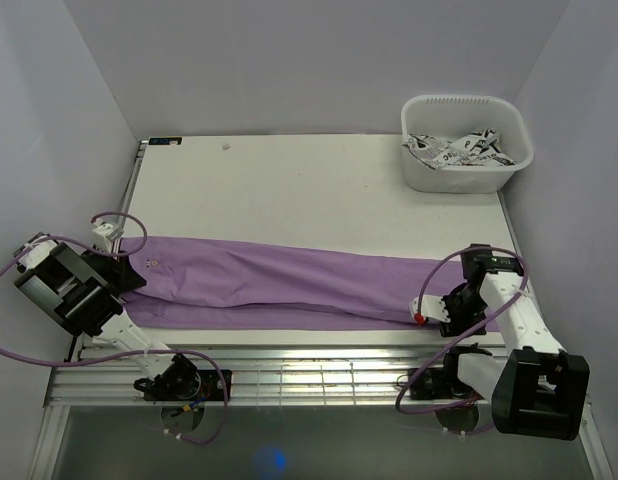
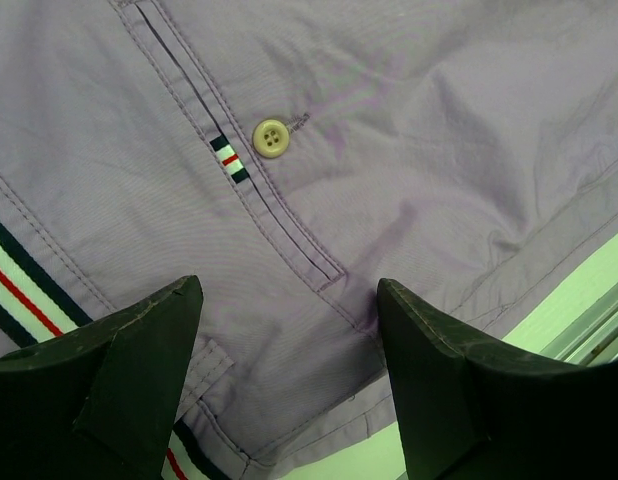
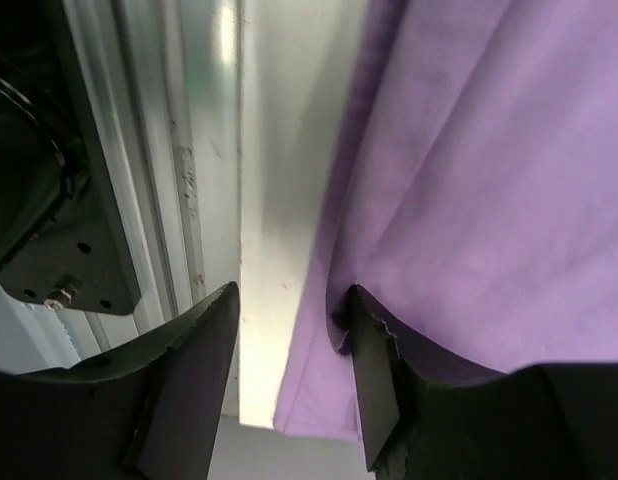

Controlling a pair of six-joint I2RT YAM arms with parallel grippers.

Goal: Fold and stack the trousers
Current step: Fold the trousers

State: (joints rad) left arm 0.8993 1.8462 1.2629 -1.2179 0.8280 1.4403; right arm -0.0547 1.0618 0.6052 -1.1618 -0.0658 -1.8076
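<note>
Lilac trousers (image 1: 289,280) stretch across the desk (image 1: 319,190), waist button (image 2: 271,138) beneath the left fingers (image 2: 139,350), spread wide, holding nothing; the right fingers (image 3: 189,360), half parted, touch the leg's edge without gripping.

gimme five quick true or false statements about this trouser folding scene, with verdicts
1. The trousers lie stretched across the table, waist at the left. True.
2. The left gripper is shut on the waistband. False: its jaws stand wide apart over the fabric near the button.
3. A white basket holding patterned cloth sits at the far right corner. True.
4. The trousers are folded into a small rectangle. False: they lie at full length.
5. The right gripper is at the waist end. False: it is at the leg end, jaws apart.
</note>
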